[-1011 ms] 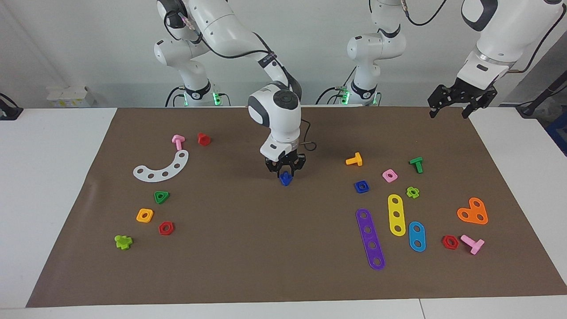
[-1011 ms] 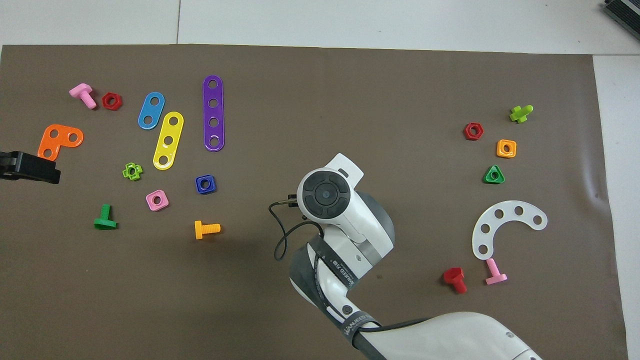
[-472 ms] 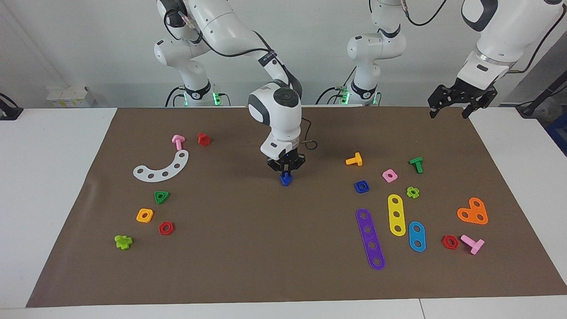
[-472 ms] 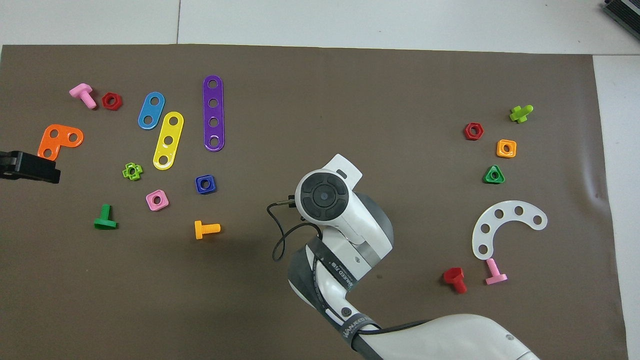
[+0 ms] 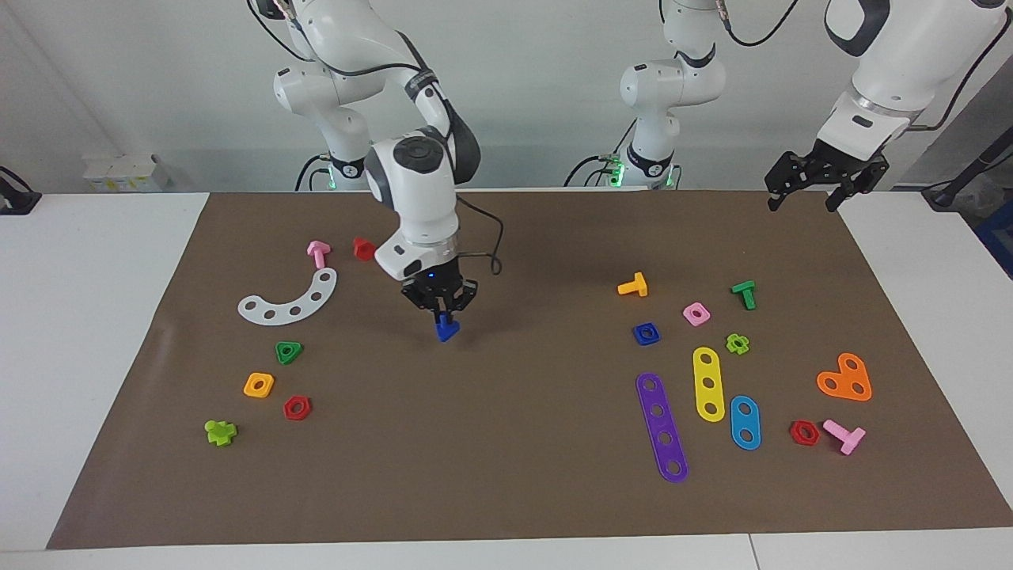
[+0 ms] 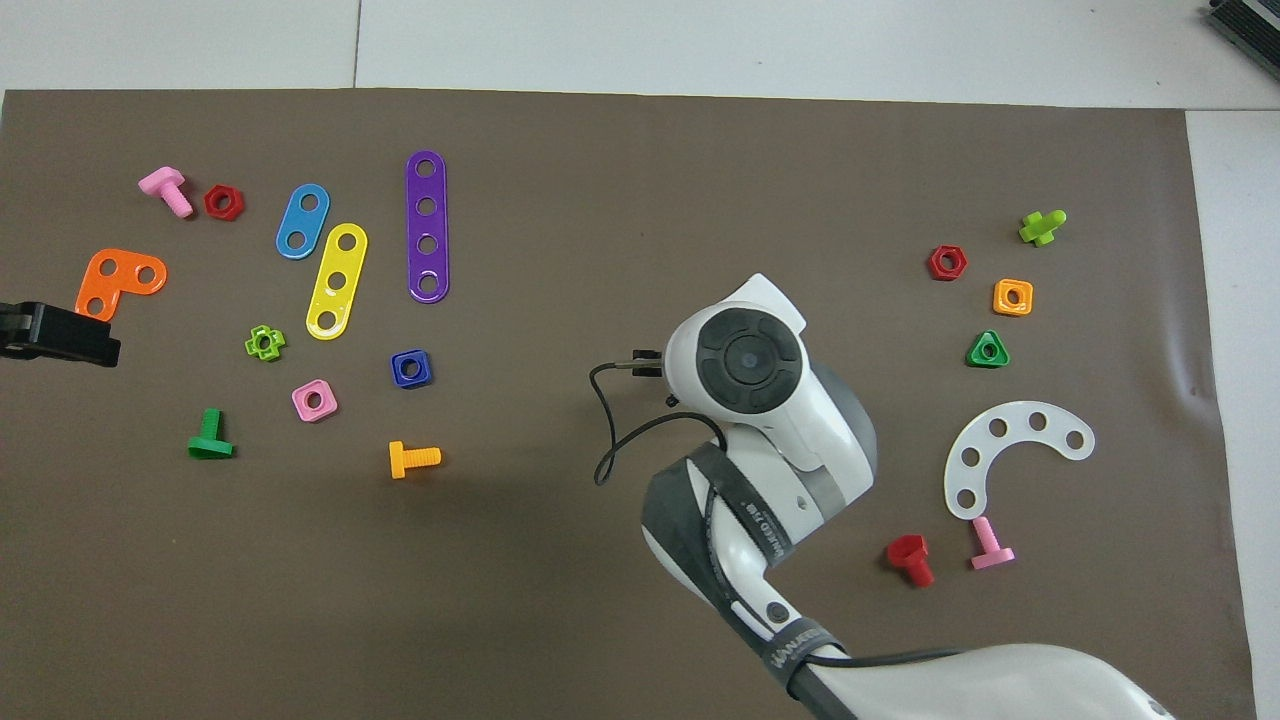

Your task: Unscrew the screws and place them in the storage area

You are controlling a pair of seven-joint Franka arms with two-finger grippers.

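Note:
My right gripper [image 5: 442, 314] is shut on the small blue bolt [image 5: 447, 329], holding it by the shaft with the triangular head down, just above the brown mat [image 5: 514, 443]. It hangs over the mat beside the storage area, which holds the white curved strip [image 5: 289, 301], green triangle nut [image 5: 289, 351], orange square nut [image 5: 259, 385] and red hexagon nut [image 5: 297, 408]. In the overhead view the right wrist [image 6: 750, 360] hides the bolt; the white strip [image 6: 1010, 450] shows there. My left gripper [image 5: 801, 202] waits open over the mat's corner at the left arm's end.
A pink bolt [image 5: 318, 253] and red bolt [image 5: 363, 248] lie nearer the robots than the white strip. A lime cross bolt [image 5: 221, 432] lies farthest. Toward the left arm's end lie a blue square nut [image 5: 646, 333], orange bolt [image 5: 634, 285], purple strip [image 5: 662, 426] and orange heart plate [image 5: 845, 378].
My right gripper has carried the blue bolt from the mat's middle toward the right arm's end, closer to the white curved strip. The left arm has not moved.

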